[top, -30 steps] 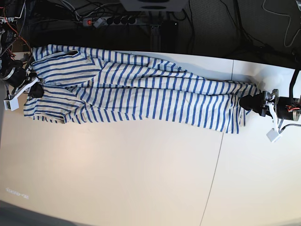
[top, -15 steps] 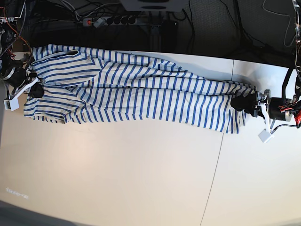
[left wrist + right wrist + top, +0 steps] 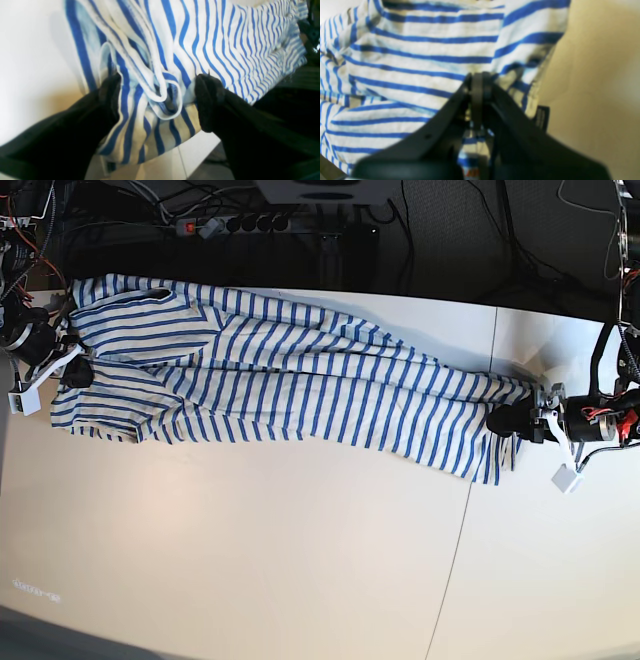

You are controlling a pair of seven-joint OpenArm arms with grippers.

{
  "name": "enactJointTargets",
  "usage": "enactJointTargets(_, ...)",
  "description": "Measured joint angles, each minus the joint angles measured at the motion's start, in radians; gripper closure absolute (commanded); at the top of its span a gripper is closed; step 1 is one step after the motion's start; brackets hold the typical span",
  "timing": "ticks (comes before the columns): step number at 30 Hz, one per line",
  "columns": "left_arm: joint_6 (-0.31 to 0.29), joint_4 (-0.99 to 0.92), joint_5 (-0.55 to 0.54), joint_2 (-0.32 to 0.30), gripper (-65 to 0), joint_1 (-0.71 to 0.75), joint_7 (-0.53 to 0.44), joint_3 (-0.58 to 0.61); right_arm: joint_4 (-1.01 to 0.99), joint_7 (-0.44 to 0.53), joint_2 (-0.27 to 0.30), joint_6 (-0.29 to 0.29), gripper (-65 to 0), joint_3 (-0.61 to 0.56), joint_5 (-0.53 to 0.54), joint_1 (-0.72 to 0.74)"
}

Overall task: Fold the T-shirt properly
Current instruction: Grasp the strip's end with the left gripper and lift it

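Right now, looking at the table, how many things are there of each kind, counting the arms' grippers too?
Shirt: 1
Grippers: 2, the left gripper with jaws open around the hem, the right gripper with jaws shut on the shirt
Power strip behind the table: 1
Total: 4

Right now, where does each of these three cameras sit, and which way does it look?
Base: high above, looking down on the table; shirt stretched between both arms.
Left wrist: on the left arm, looking along the open left gripper at the bunched hem; both fingers show.
Right wrist: on the right arm, looking along the right gripper, shut on the shirt.
Shared: all three show the shirt.
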Motion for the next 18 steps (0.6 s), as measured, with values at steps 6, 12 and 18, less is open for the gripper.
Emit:
enactJointTargets(6,-0.011,-0.016,0.058,0.023,-43.8,-0.005,-0.062,-0.003,0.000,0.000,0.000,0.000,0.0,0.000,0.000,0.000)
enactJointTargets(12,-0.013,-0.023,0.126,0.049,-13.5,-0.005,-0.102,-0.006,0.000,0.000,0.000,0.000,0.0,0.000,0.000,0.000)
enactJointTargets(18,-0.013,-0.023,0.154,0.067,0.0,-0.001,-0.146,-0.005,0.000,0.000,0.000,0.000,0.0,0.000,0.000,0.000)
